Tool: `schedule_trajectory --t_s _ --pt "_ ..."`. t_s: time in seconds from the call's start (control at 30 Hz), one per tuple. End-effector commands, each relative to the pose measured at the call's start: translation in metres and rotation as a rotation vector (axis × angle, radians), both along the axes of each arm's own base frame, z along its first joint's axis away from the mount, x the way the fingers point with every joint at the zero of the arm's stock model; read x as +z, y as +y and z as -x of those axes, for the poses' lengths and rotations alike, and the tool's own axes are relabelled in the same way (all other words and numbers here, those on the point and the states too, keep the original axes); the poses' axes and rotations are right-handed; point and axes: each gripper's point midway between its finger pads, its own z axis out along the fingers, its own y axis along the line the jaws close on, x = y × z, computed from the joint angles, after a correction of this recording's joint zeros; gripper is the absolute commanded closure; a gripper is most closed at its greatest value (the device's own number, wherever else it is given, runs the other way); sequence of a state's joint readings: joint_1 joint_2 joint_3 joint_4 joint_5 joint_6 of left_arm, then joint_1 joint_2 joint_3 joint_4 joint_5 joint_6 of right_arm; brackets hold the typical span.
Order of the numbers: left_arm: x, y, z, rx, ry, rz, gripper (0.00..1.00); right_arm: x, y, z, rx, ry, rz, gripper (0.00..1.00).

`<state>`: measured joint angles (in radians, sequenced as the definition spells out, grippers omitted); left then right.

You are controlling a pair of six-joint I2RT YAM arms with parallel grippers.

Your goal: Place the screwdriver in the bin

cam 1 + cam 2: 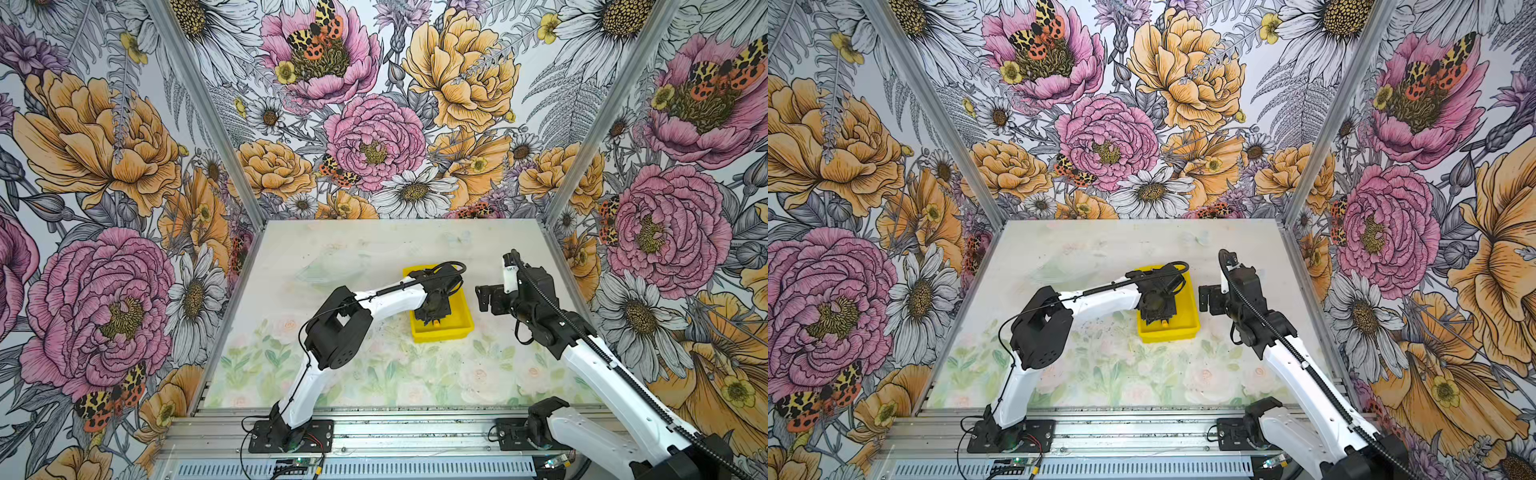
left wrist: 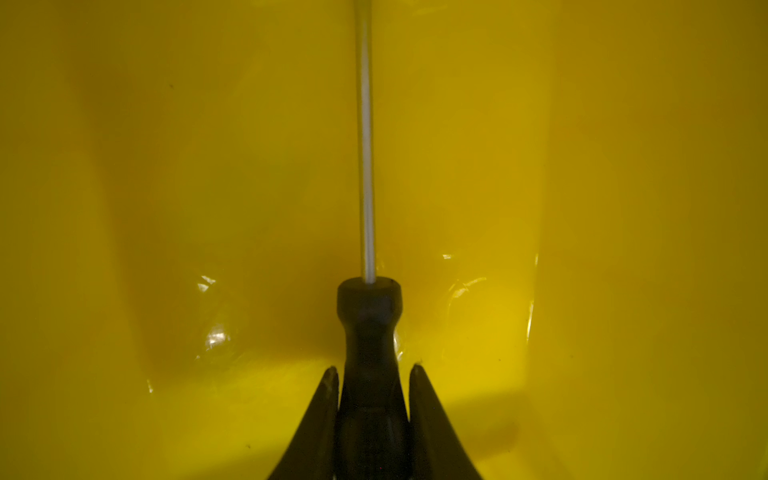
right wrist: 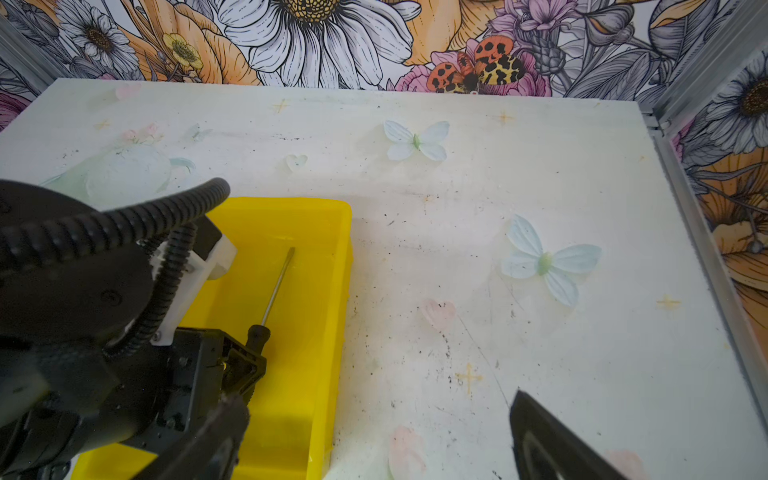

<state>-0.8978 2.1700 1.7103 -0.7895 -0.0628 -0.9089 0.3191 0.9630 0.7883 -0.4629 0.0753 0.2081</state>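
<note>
Low inside the bin (image 3: 316, 291), fingers (image 2: 320, 419) of the left gripper (image 2: 374, 374) pinched the screwdriver (image 2: 368, 166) lengthwise, seemingly to fit, while the right gripper (image 3: 374, 395) hung wide open, empty.

A pale table (image 1: 374, 249) fills the lower middle. Walls (image 1: 104, 166) with big pink and orange flowers stand around it. A blue butterfly (image 3: 417, 141) is painted on the table. A grey rail (image 1: 415, 432) runs along the bottom.

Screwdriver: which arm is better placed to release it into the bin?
Left. The left gripper holds the screwdriver low inside the bin; the right gripper is open and empty beside it.
</note>
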Motion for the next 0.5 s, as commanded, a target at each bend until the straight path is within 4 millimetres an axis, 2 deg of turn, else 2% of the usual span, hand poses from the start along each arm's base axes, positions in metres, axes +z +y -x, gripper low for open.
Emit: schedule_trajectory --t_s 0.0,0.3,0.47 --pt "0.011 0.0 -0.015 0.006 -0.042 0.004 0.69 0.019 -0.006 -0.004 -0.009 -0.049 0.032 0.01" --pt "0.03 -0.003 -0.023 -0.045 -0.101 0.013 0.61 0.05 -0.019 0.001 -0.061 -0.13 0.014 0.01" --pt "0.056 0.0 -0.026 -0.053 -0.163 0.023 0.61 0.06 -0.031 0.002 -0.115 -0.164 0.011 0.0"
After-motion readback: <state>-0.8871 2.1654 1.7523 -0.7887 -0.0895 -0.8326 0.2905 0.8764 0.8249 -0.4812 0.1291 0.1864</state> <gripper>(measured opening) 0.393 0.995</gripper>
